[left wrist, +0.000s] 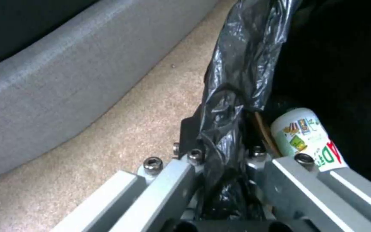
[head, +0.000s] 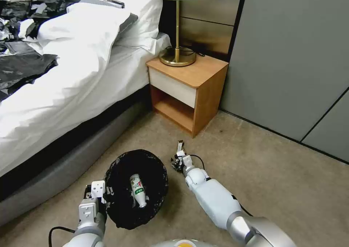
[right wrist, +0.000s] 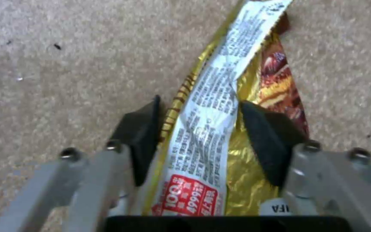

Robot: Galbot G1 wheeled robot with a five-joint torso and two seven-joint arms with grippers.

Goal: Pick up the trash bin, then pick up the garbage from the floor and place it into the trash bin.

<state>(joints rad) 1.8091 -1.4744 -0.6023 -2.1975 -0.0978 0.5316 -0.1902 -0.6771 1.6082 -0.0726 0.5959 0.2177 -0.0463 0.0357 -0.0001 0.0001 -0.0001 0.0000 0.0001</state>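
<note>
Right gripper (right wrist: 198, 129) has its black pads either side of a crinkly gold-and-red foil snack wrapper (right wrist: 220, 106), not yet pinched, beside the small round bin with black bag liner (head: 136, 188). Left gripper (left wrist: 220, 154) is clamped on that bin's rim; a white plastic bottle (head: 138, 190) lies inside. I'd carry the wrapper fully over the opening before letting go, bin held level

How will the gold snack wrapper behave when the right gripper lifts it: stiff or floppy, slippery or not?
The snack wrapper is thin creased foil, so it will probably flop and hang. It looks flat and empty, likely very light. Its glossy surface may slip between the right gripper pads.
</note>
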